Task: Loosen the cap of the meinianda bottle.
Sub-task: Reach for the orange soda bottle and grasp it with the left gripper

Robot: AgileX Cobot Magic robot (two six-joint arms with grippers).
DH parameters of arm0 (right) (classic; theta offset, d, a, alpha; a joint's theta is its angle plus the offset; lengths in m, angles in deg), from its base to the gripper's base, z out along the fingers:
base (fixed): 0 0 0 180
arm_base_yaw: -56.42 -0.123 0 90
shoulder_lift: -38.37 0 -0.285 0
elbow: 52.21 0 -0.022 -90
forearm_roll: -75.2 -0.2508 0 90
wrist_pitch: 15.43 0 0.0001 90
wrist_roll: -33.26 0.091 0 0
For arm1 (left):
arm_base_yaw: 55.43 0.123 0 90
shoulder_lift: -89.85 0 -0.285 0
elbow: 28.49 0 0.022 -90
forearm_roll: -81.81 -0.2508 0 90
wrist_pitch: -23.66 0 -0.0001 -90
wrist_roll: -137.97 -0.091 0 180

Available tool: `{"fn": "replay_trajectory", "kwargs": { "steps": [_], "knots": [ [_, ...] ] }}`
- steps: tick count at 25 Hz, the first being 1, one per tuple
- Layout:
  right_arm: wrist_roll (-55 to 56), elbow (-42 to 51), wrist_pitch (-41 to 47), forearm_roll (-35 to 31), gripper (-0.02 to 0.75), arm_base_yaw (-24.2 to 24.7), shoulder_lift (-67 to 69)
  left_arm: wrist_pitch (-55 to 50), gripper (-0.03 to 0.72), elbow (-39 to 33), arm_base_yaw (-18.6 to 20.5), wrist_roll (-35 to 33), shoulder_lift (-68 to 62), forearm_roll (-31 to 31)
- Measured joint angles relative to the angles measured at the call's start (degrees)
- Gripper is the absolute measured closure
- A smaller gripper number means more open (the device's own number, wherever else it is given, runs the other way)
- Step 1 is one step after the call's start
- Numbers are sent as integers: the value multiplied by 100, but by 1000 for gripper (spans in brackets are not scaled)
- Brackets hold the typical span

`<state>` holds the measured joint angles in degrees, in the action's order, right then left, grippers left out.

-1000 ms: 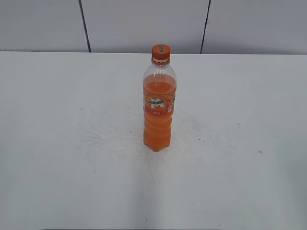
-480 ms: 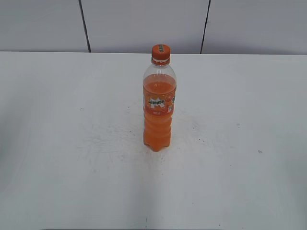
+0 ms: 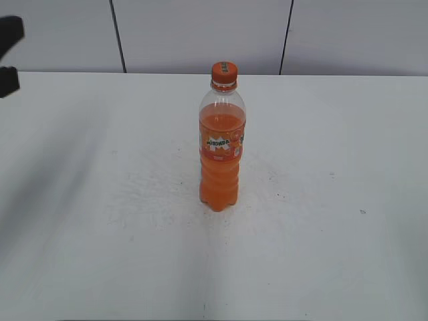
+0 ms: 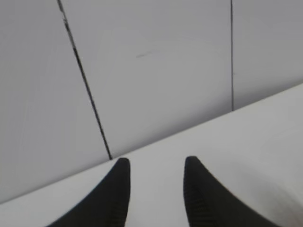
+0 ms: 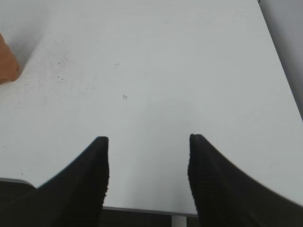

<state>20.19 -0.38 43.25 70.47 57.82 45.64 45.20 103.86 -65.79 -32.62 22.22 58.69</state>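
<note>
Standing upright mid-table, long axis vertical: meinianda bottle (image 3: 222,150), cap (image 3: 225,71) on top, untouched | lying well right of left gripper (image 3: 8,57) at far-left edge, jaws parted, empty | right gripper (image 5: 147,158) unseen in exterior view, parted, empty, bottle base at its far left | white scuffed table (image 3: 334,234), grey panelled wall (image 3: 200,33).
</note>
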Motion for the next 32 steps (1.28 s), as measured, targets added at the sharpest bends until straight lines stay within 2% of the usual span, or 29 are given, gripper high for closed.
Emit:
{"fn": "replay_trajectory", "kwargs": {
  "steps": [3,8,10,14,16,20,24,28,32],
  "knots": [
    [0,0,0,0,330,0,0,357,445,-21,0,890,-504,-708],
    [0,0,0,0,330,0,0,1417,430,-21,0,1225,-1373,-1692],
    [0,0,0,0,330,0,0,1821,363,-21,0,1229,-1770,-1937],
    [0,0,0,0,330,0,0,2660,92,-21,0,1231,-2452,-2030],
    [0,0,0,0,330,0,0,3104,32,-21,29,1236,-2710,-2079],
    [0,0,0,0,330,0,0,3951,34,-16,308,1243,-3390,-2813],
    [0,0,0,0,330,0,0,4583,57,138,586,1262,-4094,-3881],
    [0,0,0,0,330,0,0,4707,90,743,602,1274,-4618,-4972],
    [0,0,0,0,330,0,0,4732,90,1191,481,1381,-5034,-5249]
  ]
}}
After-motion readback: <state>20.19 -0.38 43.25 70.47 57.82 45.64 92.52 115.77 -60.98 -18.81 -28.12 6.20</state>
